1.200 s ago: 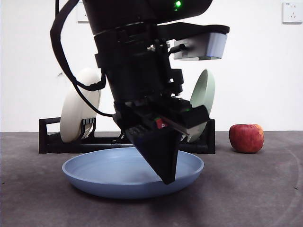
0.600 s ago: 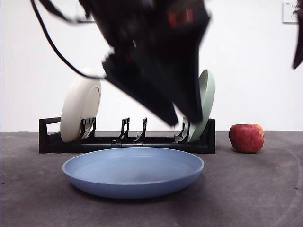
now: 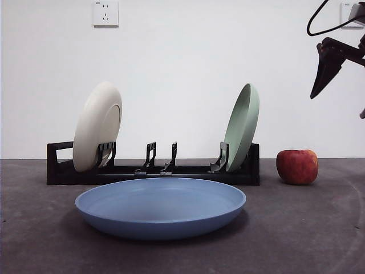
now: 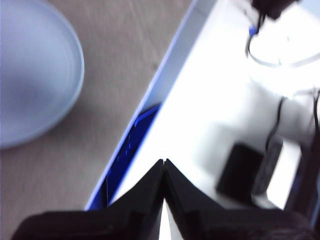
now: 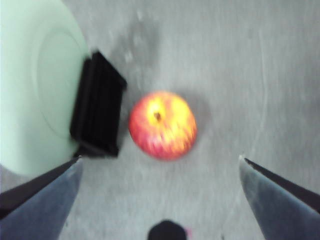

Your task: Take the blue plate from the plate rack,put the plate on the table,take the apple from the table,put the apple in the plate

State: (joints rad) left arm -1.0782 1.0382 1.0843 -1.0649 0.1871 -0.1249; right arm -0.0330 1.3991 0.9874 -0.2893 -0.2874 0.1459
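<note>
On the grey bench (image 3: 319,228) the blue plate (image 3: 160,206) lies ready, so the right claw (image 5: 160,165), wide open and empty above the apple (image 5: 163,125), must now descend around it.

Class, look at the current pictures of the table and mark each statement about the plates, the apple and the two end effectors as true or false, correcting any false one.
1. The blue plate lies flat on the table. True.
2. The apple sits in the blue plate. False: it rests on the table beside the rack.
3. The right end effector is open above the apple. True.
4. The left end effector holds the blue plate. False: it is shut on nothing.
5. The rack holds three plates. False: only a cream plate and a green plate.
</note>
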